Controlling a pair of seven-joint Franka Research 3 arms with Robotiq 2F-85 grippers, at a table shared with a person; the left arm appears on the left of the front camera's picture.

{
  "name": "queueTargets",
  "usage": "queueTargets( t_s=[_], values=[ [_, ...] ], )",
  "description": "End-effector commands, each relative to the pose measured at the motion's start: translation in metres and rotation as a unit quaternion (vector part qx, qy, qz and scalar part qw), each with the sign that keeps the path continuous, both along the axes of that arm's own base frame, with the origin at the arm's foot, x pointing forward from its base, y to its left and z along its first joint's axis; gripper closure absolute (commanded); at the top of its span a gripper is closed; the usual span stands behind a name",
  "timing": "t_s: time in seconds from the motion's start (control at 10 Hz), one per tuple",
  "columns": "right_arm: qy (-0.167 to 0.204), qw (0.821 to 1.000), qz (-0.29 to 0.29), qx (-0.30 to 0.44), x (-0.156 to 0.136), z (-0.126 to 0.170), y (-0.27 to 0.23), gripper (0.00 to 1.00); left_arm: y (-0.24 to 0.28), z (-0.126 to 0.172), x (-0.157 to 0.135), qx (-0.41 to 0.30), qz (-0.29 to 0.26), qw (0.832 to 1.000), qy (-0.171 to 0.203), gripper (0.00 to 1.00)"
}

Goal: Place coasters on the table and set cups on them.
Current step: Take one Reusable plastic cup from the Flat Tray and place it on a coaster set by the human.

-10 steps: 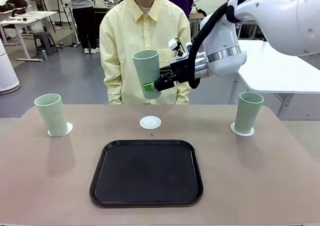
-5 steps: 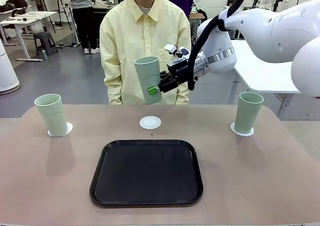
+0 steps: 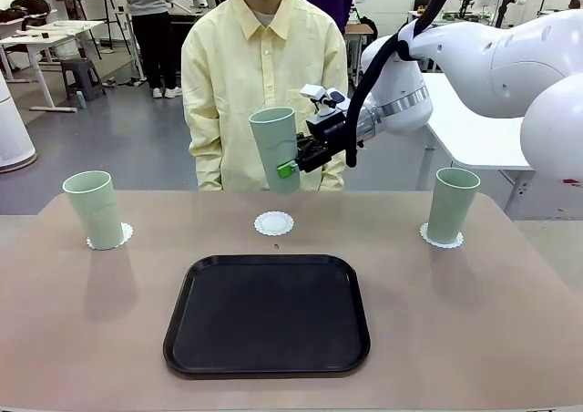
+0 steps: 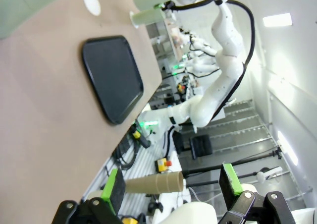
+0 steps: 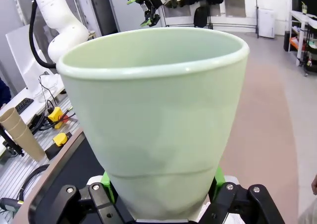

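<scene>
Right tool [image 3: 290, 168]: clamped on the lower part of a green cup [image 3: 276, 148], held in the air above the far middle of the desk [image 3: 474, 321].
Held cup: mouth up, leaning slightly, over the bare coaster [image 3: 274, 223].
Left cup [image 3: 94, 209]: upright on its coaster at the desk's left.
Right cup [image 3: 452, 204]: upright on its coaster at the right.
Left tool [image 4: 173, 187]: fingers wide apart, empty.
Tray [image 3: 267, 314]: black, on the desk just nearer than the bare coaster.

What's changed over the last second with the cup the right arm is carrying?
The right gripper, shut on the held cup, carried it slightly right and down toward the bare coaster. The left cup, right cup and tray stayed put.
</scene>
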State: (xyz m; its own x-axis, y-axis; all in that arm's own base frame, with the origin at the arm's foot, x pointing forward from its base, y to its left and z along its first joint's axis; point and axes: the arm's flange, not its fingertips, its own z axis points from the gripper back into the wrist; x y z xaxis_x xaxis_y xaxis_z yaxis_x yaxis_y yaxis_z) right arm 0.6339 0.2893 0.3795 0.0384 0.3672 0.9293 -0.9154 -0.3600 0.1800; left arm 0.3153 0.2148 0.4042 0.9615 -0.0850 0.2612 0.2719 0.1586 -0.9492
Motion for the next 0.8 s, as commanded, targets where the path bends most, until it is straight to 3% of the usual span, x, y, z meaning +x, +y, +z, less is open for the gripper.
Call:
queueTargets(
  t_s=[0.0, 0.2, 0.3, 0.6, 0.7],
  values=[
    [0.001, 1.0, 0.001, -0.001, 0.0, 0.0, -0.002, 0.19, 0.001, 0.003, -0.001, -0.002, 0.002, 1.0, -0.002, 0.0],
    [-0.003, 0.993, 0.078, 0.09, 0.017, -0.02, -0.003, 0.19, 0.001, 0.003, -0.001, -0.002, 0.002, 1.0, -0.002, 0.0],
    [-0.027, 0.989, 0.096, 0.112, 0.023, -0.031, -0.001, 0.19, 0.001, 0.003, -0.001, -0.002, 0.002, 1.0, -0.002, 0.0],
    [-0.064, 0.984, 0.082, 0.146, 0.038, -0.053, -0.007, 0.19, 0.001, 0.003, -0.001, -0.002, 0.002, 1.0, -0.002, 0.0],
    [-0.101, 0.984, 0.054, 0.139, 0.043, -0.064, -0.007, 0.19, 0.001, 0.003, -0.001, -0.002, 0.002, 1.0, -0.002, 0.0]
  ],
)
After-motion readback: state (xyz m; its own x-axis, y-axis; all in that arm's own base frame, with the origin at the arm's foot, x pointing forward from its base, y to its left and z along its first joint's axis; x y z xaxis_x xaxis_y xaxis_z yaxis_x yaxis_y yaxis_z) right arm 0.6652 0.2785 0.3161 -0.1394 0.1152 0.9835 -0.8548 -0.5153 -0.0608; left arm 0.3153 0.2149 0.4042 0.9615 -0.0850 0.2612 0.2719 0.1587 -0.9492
